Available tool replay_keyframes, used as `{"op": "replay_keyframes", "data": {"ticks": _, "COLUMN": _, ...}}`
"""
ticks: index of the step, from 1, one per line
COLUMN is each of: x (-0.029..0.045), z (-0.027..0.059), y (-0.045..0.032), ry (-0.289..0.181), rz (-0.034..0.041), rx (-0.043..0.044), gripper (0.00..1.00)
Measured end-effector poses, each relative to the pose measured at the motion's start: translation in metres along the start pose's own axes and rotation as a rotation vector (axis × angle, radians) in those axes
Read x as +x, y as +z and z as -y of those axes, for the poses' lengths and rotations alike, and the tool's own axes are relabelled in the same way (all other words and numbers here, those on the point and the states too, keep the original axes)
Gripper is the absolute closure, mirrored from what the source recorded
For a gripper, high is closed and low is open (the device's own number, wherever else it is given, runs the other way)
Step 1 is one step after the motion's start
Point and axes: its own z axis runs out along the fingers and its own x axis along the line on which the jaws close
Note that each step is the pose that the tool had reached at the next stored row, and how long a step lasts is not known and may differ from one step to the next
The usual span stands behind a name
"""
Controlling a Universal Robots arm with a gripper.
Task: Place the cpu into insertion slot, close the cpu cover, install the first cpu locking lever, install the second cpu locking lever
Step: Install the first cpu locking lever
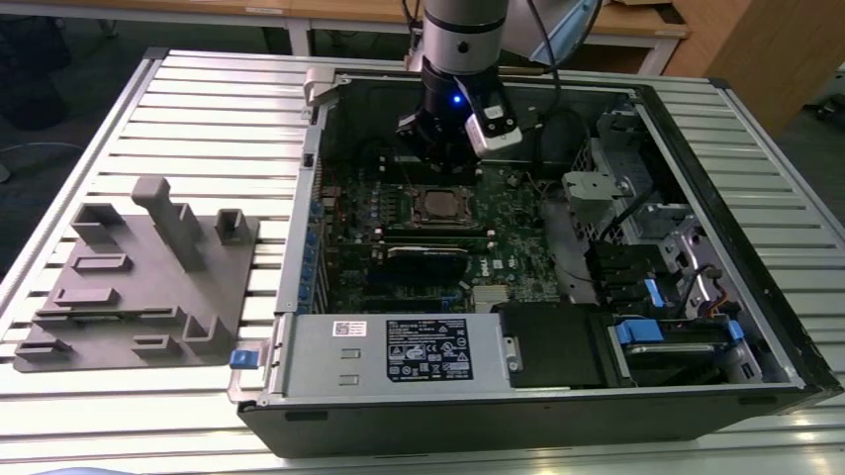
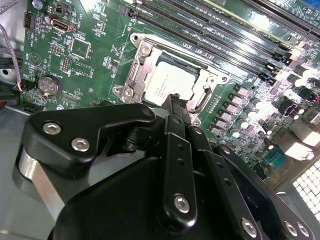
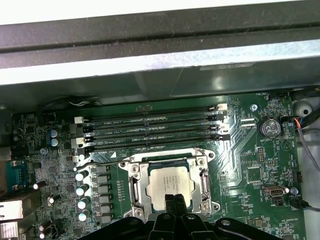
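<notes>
Your gripper (image 3: 174, 201) has its two fingers pressed together, right above the cpu (image 3: 167, 182). The cpu lies in its slot on the green board (image 3: 250, 165), with the cpu cover (image 3: 135, 187) flat around it.

In the exterior view the slatted counter (image 1: 198, 109) is brightly lit, and strong glare is seen on its slats nearest to the camera. The inside of the computer case (image 1: 528, 421) is kept darker by shadow. A blue light (image 1: 456, 99) is lit on the arm (image 1: 462, 30). In the second wrist view white reflections are thrown across the memory slots (image 2: 225, 40), while the black claw (image 2: 175, 100) is left dim. In the first wrist view the area beyond the case wall (image 3: 150, 60) is washed out to white.
</notes>
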Motion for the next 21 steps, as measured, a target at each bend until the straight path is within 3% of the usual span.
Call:
{"op": "replay_keyframes", "data": {"ticks": 6, "x": -0.0001, "z": -0.0001, "y": -0.0029, "ry": 0.0, "rz": 0.0, "rx": 0.0, "gripper": 0.89}}
{"op": "replay_keyframes", "data": {"ticks": 15, "x": -0.001, "z": -0.0007, "y": -0.0222, "ry": 0.0, "rz": 0.0, "rx": 0.0, "gripper": 0.89}}
{"op": "replay_keyframes", "data": {"ticks": 21, "x": -0.001, "z": -0.0008, "y": -0.0231, "ry": 0.0, "rz": 0.0001, "rx": -0.0002, "gripper": 0.89}}
